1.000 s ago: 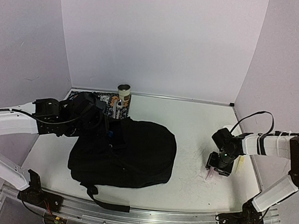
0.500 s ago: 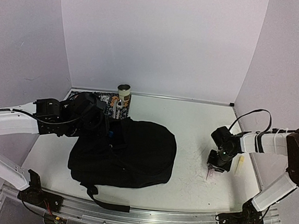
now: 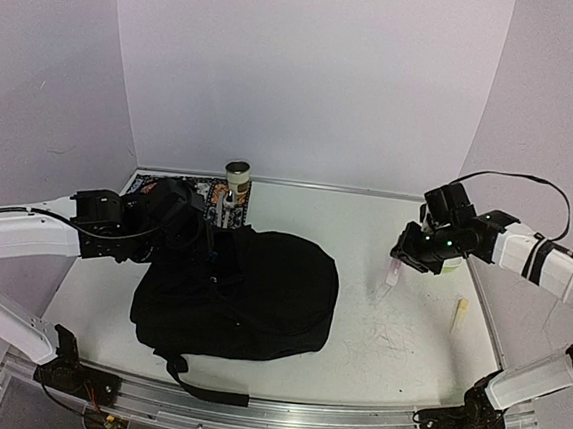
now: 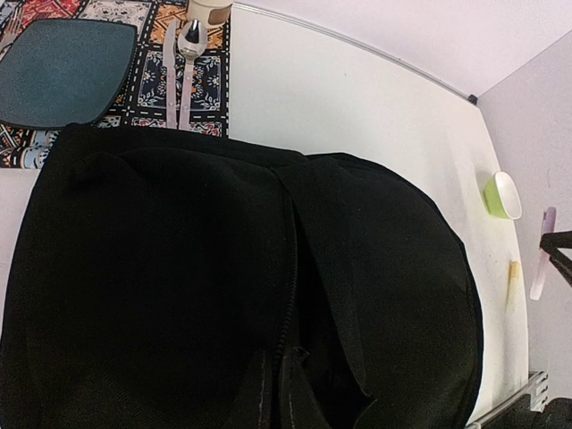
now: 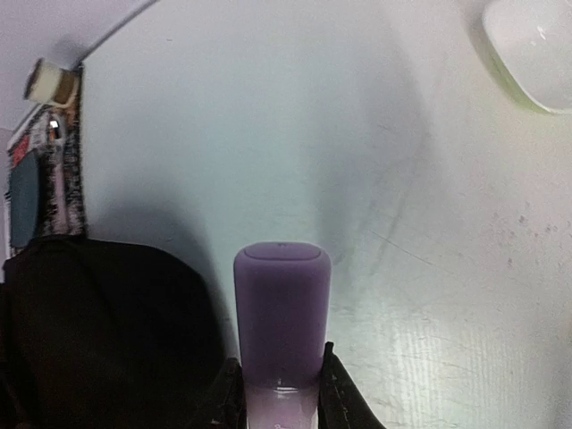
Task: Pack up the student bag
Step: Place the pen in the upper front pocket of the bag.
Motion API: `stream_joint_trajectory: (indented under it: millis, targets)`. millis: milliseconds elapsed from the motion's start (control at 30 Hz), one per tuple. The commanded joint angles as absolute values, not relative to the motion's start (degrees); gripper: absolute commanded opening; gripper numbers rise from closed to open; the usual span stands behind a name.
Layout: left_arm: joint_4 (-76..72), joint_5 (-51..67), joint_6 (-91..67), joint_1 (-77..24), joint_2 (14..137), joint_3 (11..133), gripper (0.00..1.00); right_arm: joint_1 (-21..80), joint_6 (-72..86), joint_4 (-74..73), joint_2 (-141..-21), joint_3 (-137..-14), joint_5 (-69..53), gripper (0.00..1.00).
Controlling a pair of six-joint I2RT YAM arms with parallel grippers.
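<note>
Plain pale lilac walls (image 3: 309, 76) enclose a white table (image 3: 365, 231) — evenly lit, scuffed toward the right.

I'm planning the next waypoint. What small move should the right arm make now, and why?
Probably carry the lilac marker toward the student bag: the right end effector is shut on it, clear of the table, while the left end effector seems to grip the bag's top edge.

Right arm was extended, held aloft; right gripper (image 3: 401, 263) was clamped on a purple tube (image 5: 281, 313). Left arm stretched low; left gripper (image 3: 197, 229) was closed.
</note>
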State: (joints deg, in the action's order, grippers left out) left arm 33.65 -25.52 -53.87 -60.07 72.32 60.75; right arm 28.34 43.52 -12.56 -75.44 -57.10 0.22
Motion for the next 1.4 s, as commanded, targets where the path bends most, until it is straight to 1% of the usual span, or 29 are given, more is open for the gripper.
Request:
stream_joint_trajectory:
  millis: [0, 233, 600, 733, 867, 1367]
  targets:
    - [29.87, -26.69, -53.26, -59.85, 72.85, 64.3, 0.0, 34.01, 45.58, -11.68, -76.9, -63.79, -3.4, 0.0]
    - [29.48, -26.27, -53.49, -59.84, 72.78, 64.08, 0.0, 43.17, 49.95, -1.47, -84.54, -71.17, -6.22, 0.0]
    - [28.42, -24.32, -53.88, -59.85, 72.9, 63.95, 0.0, 52.44, 57.29, 13.0, -100.22, -83.66, -10.61, 0.0]
    - [27.99, -23.45, -53.96, -59.85, 73.21, 63.94, 0.0, 54.59, 58.97, 14.36, -105.03, -87.36, -11.84, 0.0]
    - [27.11, -22.84, -53.66, -59.85, 73.3, 64.11, 0.0, 56.11, 60.45, 15.72, -107.86, -87.83, -12.99, 0.0]
    - [24.31, -21.3, -54.38, -59.09, 72.85, 63.58, 0.0, 59.64, 61.97, 16.16, -113.01, -88.4, -17.69, 0.0]
